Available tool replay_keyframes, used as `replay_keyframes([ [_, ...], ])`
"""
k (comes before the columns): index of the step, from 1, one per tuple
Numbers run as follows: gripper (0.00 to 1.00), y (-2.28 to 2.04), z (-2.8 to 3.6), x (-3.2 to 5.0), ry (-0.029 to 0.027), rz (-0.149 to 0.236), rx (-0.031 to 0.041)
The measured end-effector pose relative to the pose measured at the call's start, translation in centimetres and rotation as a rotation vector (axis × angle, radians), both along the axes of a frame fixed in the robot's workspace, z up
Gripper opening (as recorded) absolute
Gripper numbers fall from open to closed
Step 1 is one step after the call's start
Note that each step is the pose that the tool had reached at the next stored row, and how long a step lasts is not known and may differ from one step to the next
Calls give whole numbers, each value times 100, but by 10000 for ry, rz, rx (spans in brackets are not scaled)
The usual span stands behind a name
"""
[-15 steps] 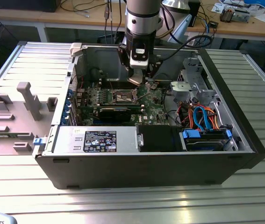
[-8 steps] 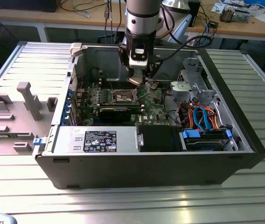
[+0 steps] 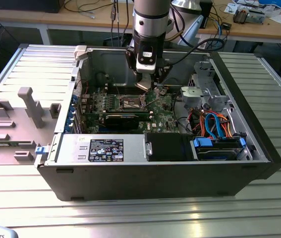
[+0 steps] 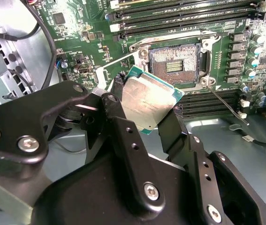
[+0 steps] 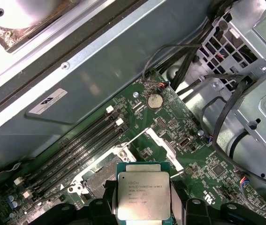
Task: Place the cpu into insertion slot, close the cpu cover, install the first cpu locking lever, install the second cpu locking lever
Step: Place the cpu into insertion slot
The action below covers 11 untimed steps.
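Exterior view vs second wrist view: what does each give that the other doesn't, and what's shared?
Exterior view: the open black computer case, its grey labelled power supply box, blue and orange cables. Second wrist view: black fingers gripping the silvery square cpu, not yet seated. Shared: green circuit board, open silver-rimmed insertion slot.

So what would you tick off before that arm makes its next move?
1. The tool grips the cpu: ok, pinched by opposite edges.
2. The insertion slot is empty: ok, bare contacts show.
3. The cpu cover is lifted off the slot: ok.
4. The locking lever is swung clear: ok, it sticks out beside the slot.
5. The cpu is lined up over the slot: not yet.
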<state>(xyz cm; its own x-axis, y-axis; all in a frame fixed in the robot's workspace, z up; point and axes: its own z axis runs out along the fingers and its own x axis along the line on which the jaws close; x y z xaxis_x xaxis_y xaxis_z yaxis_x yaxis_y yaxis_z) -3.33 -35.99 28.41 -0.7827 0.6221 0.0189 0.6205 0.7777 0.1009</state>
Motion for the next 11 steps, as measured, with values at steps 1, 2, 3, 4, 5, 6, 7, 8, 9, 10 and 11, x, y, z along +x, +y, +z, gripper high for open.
replay_keyframes([
  [1, 54, 0, 0, 0, 0, -15, 0],
  [2, 54, 0, -1, 0, 0, -54, 1],
  [3, 54, 0, -2, 0, 0, -109, 0],
  [4, 54, 0, -2, 0, 0, -136, 0],
  [5, 54, 0, -3, 0, 0, -153, 1],
  [6, 54, 0, -3, 0, 0, -171, 0],
  [7, 54, 0, -3, 0, 0, -201, 0],
  [8, 54, 0, -3, 0, 0, -219, -1],
  [9, 54, 0, -4, 0, 0, -233, 0],
  [10, 54, 0, -4, 0, -1, -258, 1],
  [11, 54, 0, -4, 0, 0, -271, 0],
])
